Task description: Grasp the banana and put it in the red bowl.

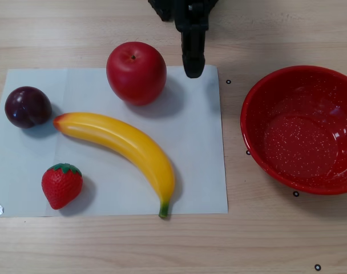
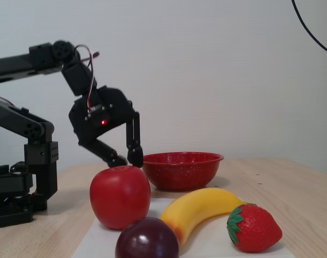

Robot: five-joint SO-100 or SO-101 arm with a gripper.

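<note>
The banana [image 1: 123,144] lies on a white paper sheet [image 1: 202,188], orange-red tip at the left and stem at the lower right; the fixed view shows it too [image 2: 206,207]. The red bowl [image 1: 259,85] stands empty to the right of the sheet, and at the back in the fixed view [image 2: 179,172]. My gripper [image 1: 193,68] hangs at the top edge of the sheet, right of a red apple [image 1: 136,72], well above the banana in the other view. In the fixed view the gripper [image 2: 127,160] points down just above the apple [image 2: 120,196], jaws a little apart and empty.
A dark plum [image 1: 27,107] sits at the sheet's left edge and a strawberry [image 1: 61,185] at the lower left. The arm's base [image 2: 18,188] stands at the left of the fixed view. Bare wooden table [image 1: 276,240] surrounds the sheet.
</note>
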